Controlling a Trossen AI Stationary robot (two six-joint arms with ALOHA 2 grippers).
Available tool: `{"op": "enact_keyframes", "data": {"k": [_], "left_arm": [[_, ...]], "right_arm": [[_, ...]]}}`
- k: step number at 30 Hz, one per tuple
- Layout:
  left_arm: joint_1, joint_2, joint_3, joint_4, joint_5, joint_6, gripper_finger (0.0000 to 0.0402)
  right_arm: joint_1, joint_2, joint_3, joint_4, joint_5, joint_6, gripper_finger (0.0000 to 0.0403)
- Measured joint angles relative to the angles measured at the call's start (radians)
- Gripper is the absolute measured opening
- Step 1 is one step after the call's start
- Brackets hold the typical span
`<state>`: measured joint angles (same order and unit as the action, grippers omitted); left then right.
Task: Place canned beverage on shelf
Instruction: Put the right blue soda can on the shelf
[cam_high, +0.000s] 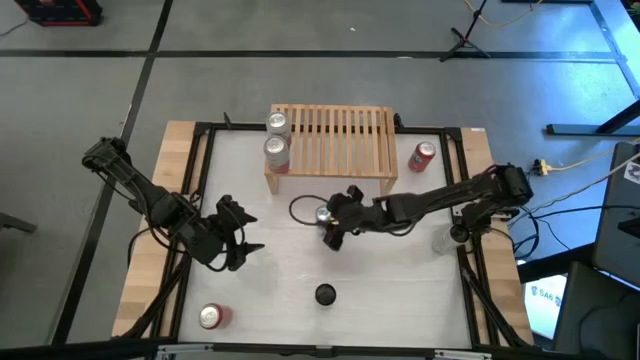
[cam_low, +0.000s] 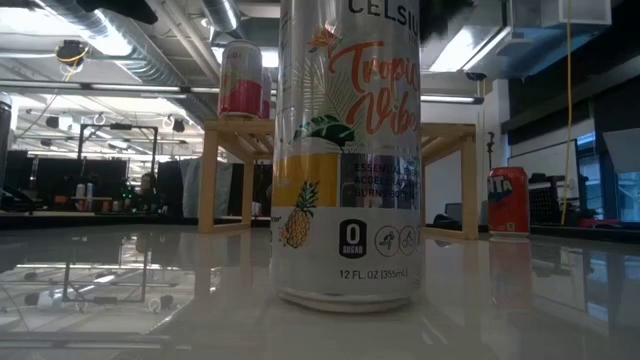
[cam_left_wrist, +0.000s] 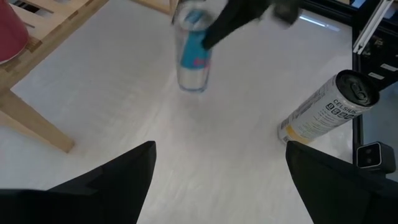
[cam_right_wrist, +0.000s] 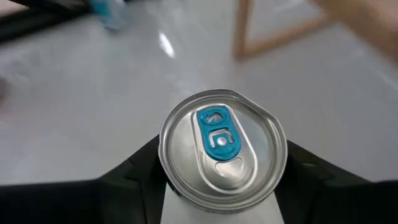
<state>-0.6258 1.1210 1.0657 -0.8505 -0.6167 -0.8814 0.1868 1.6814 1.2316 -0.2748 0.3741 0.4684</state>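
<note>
The light-wood slatted shelf (cam_high: 340, 140) stands at the table's far middle, with two cans (cam_high: 276, 124) (cam_high: 276, 150) upright on its left end. In front of it my right gripper (cam_high: 332, 218) is shut on a blue-and-white can (cam_left_wrist: 191, 57) with a silver top and a blue tab (cam_right_wrist: 219, 137). My left gripper (cam_high: 240, 238) hangs open over the table's left part, with nothing between its fingers (cam_left_wrist: 112, 180). In the low view the held can is hidden behind a tall Celsius can (cam_low: 348, 150). My right gripper pinches the blue-and-white can between its two fingers (cam_right_wrist: 140, 177), which lie on opposite sides of the can's wall (cam_right_wrist: 174, 208) just under the top rim. They come slanting down from the table's right. The can is upright; whether its base is clear of the table, I cannot tell.
The Celsius can (cam_high: 325, 294) stands near the table's front middle. A red can (cam_high: 423, 155) stands right of the shelf, and another red can (cam_high: 212, 316) stands near the front left corner. A black frame (cam_high: 200, 150) runs along the table's edges.
</note>
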Motion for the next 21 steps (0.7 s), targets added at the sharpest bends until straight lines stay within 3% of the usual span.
{"op": "enact_keyframes", "data": {"k": [6, 12, 17, 21], "left_arm": [[0.0, 0.0, 0.0, 0.005, -0.001, 0.0, 0.0349], [0.001, 0.0, 0.0, 0.008, -0.002, 0.0, 0.0349], [0.011, 0.0, 0.0, 0.009, -0.002, 0.0, 0.0349], [0.032, 0.0, 0.0, 0.028, -0.002, 0.001, 0.0349]], "right_arm": [[0.001, -0.011, 0.235, -0.191, -0.052, -0.098, 0.0215], [-0.023, -0.013, 0.446, -0.277, -0.035, -0.219, 0.0216], [-0.109, -0.013, 0.506, -0.277, -0.022, -0.272, 0.0216], [-0.183, -0.013, 0.507, -0.235, -0.079, -0.297, 0.0216]]}}
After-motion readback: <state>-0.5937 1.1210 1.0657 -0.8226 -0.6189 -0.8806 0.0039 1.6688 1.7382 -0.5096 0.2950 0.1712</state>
